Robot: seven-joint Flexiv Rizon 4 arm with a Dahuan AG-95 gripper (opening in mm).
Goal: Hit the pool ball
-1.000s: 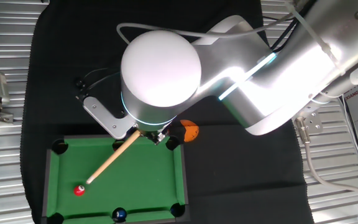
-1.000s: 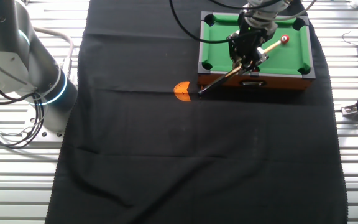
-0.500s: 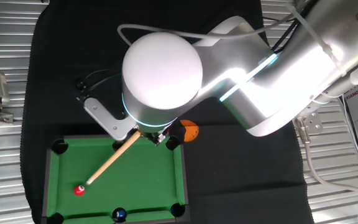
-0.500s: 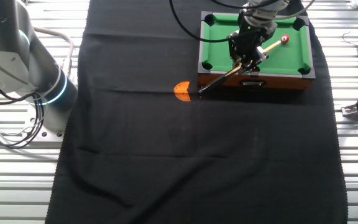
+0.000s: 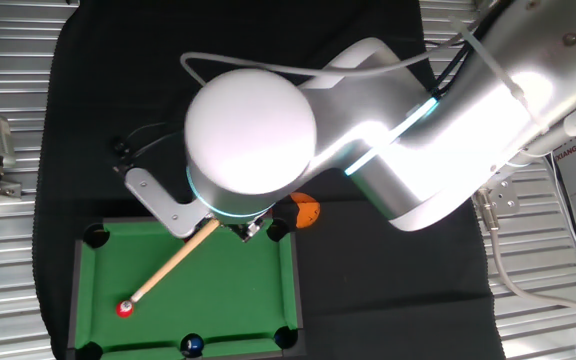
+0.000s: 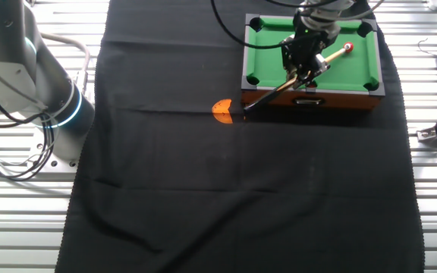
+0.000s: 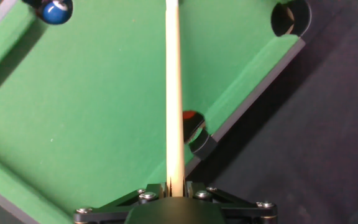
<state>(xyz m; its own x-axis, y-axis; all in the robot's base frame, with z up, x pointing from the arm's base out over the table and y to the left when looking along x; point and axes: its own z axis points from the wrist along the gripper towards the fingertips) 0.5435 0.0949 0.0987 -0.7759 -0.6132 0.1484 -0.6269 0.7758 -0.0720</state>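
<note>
The pool ball (image 5: 125, 308) is tiny, glossy and red, on the green felt near the front left of the small pool table (image 5: 286, 275). It also shows in the other fixed view (image 6: 348, 47). My gripper (image 5: 236, 228) is shut on a wooden cue stick (image 5: 173, 264), mostly hidden under the arm's big white joint. The cue's tip touches or nearly touches the pool ball. In the hand view the cue (image 7: 173, 93) runs straight up from my gripper (image 7: 173, 185), and the pool ball is out of frame past the top edge.
A dark blue ball (image 5: 192, 346) sits at the front middle pocket and shows in the hand view (image 7: 56, 9). A flat, notched orange piece (image 5: 307, 211) lies on the black cloth beside the table's far corner. Pockets (image 7: 288, 17) open at corners and sides. Metal slats surround the cloth.
My gripper has pushed the cue forward along its line; its tip has closed the small gap to the pool ball, which has shifted slightly toward the front left corner.
</note>
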